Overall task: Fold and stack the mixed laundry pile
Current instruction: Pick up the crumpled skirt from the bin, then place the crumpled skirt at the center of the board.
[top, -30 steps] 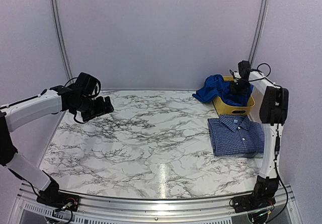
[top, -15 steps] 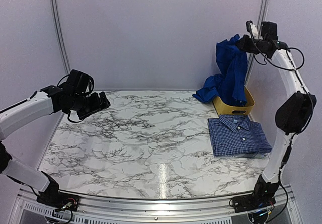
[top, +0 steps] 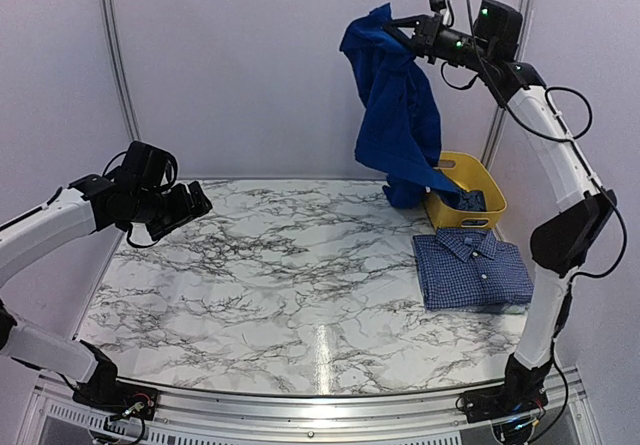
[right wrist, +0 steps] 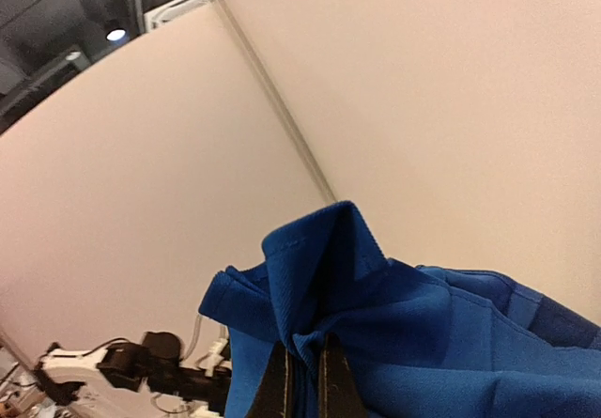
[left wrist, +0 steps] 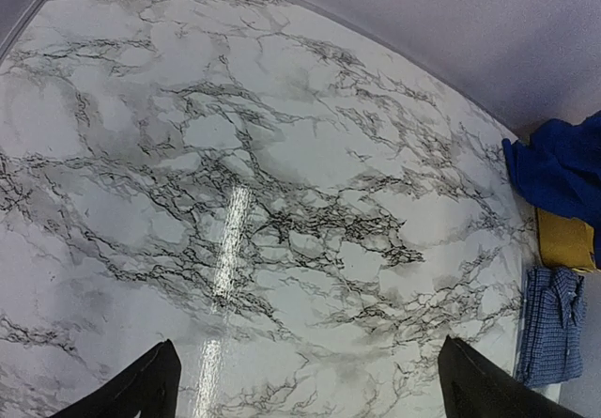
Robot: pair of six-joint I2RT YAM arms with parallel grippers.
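Note:
My right gripper (top: 392, 25) is raised high at the back right and is shut on an edge of the royal-blue garment (top: 395, 105), which hangs down with its lower end by the yellow tub (top: 478, 177). The right wrist view shows a pinched fold of this blue cloth (right wrist: 376, 324) rising from between my shut fingers (right wrist: 333, 385). A folded blue-and-white checked shirt (top: 470, 268) lies flat on the table in front of the tub. A bit of darker blue cloth (top: 472, 201) shows inside the tub. My left gripper (top: 192, 205) hovers open over the table's left side, holding nothing.
The marble table (top: 290, 285) spreads between both arms. The yellow tub stands at the back right corner near the wall. In the left wrist view the blue garment (left wrist: 563, 169), tub (left wrist: 563, 239) and checked shirt (left wrist: 549, 319) sit at the far right.
My right arm has lifted the royal-blue garment out of the tub, up and to the left, so it now hangs in the air. The left gripper drifted slightly left.

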